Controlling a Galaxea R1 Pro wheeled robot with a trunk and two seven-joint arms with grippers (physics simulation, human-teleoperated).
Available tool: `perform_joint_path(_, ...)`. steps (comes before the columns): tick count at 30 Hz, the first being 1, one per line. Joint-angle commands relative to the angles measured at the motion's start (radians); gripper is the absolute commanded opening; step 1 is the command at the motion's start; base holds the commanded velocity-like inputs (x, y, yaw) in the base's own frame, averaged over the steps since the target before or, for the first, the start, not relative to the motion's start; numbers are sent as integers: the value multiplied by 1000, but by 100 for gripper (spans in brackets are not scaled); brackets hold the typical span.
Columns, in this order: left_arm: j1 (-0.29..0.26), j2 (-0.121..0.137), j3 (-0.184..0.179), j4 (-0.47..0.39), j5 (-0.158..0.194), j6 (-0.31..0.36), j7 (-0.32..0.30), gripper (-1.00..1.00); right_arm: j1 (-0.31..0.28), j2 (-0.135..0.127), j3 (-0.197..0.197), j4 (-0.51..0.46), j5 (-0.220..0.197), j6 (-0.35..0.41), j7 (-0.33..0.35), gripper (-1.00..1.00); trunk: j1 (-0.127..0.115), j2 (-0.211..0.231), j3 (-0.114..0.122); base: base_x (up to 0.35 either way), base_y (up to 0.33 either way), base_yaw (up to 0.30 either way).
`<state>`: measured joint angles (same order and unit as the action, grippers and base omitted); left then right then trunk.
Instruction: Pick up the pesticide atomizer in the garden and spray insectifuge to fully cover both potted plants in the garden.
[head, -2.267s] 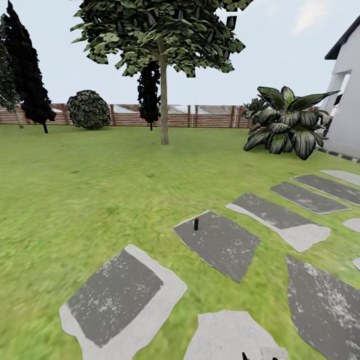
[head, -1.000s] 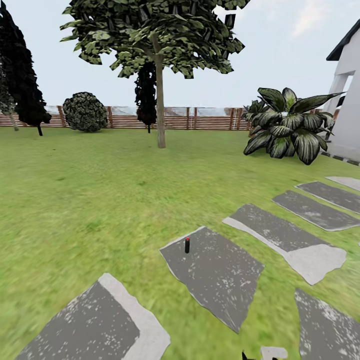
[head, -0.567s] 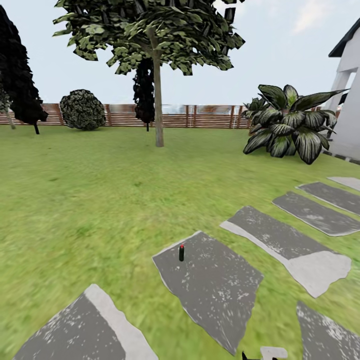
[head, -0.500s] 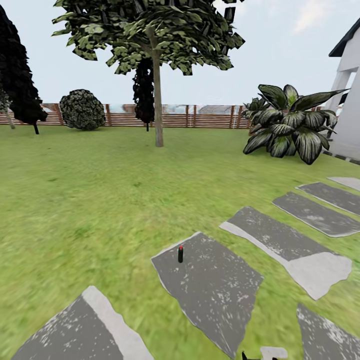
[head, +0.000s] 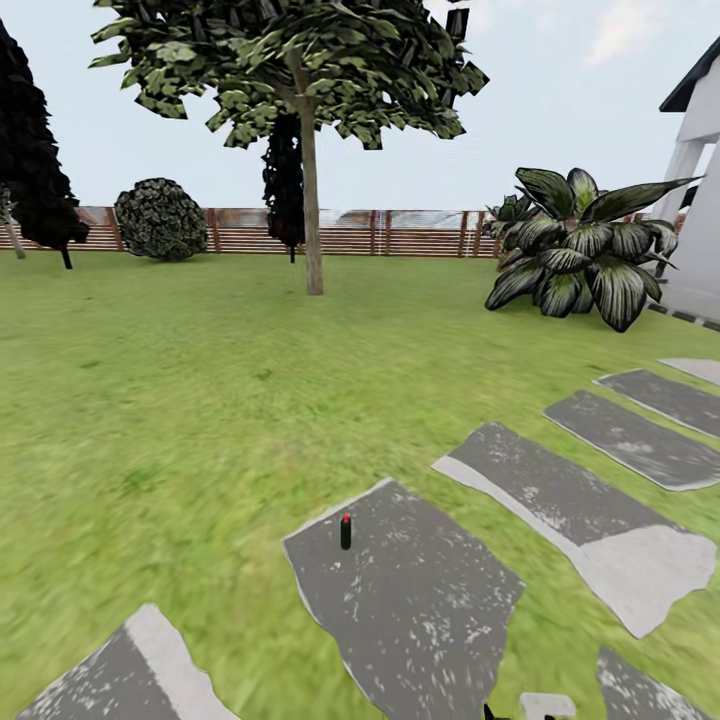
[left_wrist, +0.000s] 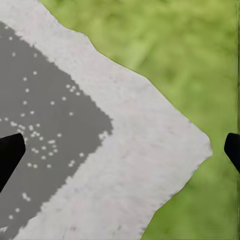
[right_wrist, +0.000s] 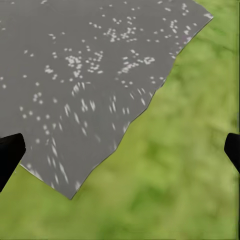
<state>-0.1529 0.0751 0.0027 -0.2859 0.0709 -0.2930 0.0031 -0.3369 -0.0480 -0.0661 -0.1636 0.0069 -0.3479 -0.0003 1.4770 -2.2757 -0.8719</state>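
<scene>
The pesticide atomizer (head: 345, 531), a small dark bottle with a red tip, stands upright on a grey stepping stone (head: 420, 610) in the garden lawn (head: 180, 400), ahead and low in the head view. The potted plants are out of view. My left gripper (left_wrist: 120, 152) is open over a pale stone edge and grass, its dark fingertips (left_wrist: 10, 152) far apart at the picture's sides. My right gripper (right_wrist: 120, 150) is open too, above a grey stone and grass, with nothing between its fingertips (right_wrist: 9, 150).
More stepping stones (head: 590, 500) run off to the right. A tree (head: 310, 200) stands ahead. A big dark striped-leaf bush (head: 575, 250) grows by a white building (head: 695, 200) at right. A brown slatted fence (head: 400, 235) closes the far side.
The view has moved forward and slightly right: the atomizer and its stone now sit lower, closer and more to the left in the head view. The atomizer itself stays upright on its stone.
</scene>
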Motion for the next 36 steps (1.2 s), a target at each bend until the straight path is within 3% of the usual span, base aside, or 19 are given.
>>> perform_joint_path(1, 0, 0, -1, 1, 7, -3, 0, 100, -1, 0, -6, 1, 1, -3, 2, 100, 0, 0, -1, 283, -163, 0)
perform_joint_path(36, 0, 0, -1, 1, 7, -4, 0, 100, -1, 0, -6, 1, 1, -4, 2, 100, 0, 0, -1, 281, -167, 0)
